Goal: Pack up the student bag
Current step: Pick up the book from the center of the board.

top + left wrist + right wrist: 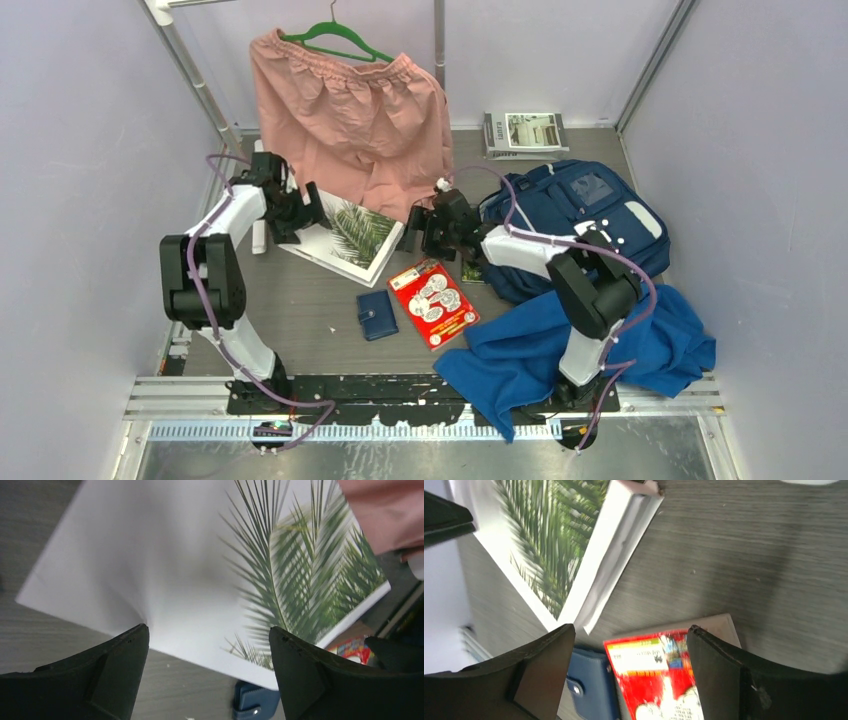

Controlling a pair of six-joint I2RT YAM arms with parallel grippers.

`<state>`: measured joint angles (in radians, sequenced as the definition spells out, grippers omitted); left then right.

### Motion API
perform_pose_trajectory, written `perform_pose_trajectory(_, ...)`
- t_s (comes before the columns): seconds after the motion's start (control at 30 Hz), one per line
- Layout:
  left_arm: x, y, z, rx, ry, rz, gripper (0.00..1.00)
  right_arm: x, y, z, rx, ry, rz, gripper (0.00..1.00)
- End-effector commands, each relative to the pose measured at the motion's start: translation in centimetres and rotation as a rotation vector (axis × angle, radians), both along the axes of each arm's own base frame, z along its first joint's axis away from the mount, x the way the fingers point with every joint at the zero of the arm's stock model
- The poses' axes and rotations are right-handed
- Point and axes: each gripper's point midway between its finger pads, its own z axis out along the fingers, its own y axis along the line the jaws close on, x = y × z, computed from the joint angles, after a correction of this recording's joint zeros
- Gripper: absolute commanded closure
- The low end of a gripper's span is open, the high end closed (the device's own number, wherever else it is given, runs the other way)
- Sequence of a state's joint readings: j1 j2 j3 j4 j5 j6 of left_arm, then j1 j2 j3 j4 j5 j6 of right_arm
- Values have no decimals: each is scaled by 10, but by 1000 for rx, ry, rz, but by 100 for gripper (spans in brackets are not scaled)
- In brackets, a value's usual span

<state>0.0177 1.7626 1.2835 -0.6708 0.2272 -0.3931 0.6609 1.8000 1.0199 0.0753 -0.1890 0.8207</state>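
Observation:
The navy student bag (585, 205) lies at the right rear of the table, partly under my right arm. A white book with a palm-leaf cover (345, 235) lies left of centre; it also shows in the left wrist view (190, 575) and the right wrist view (574, 555). My left gripper (300, 215) is open and empty over the book's left part. My right gripper (420, 232) is open and empty above the table, between the book and a red booklet (433, 300). The booklet also shows in the right wrist view (659, 675).
A small navy wallet (377, 314) lies beside the red booklet. A royal-blue cloth (560, 350) is spread at the front right. Pink shorts (350, 110) hang on a green hanger at the back. Magazines (525, 133) are stacked at the back right.

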Motion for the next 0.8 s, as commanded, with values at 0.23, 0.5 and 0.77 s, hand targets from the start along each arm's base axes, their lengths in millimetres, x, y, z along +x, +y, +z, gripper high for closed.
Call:
perform_pose_trajectory(0.23, -65, 47, 114, 86, -112, 312, 10, -25, 32, 86, -727, -568, 388, 12)
perform_pose_trajectory(0.5, -86, 64, 149, 33, -158, 450, 9, -54, 112, 61, -937, -840, 661, 15)
perform_pose_trajectory(0.77, -88, 56, 136, -8, -137, 433, 10, -50, 115, 15, -1057, -894, 675, 26)
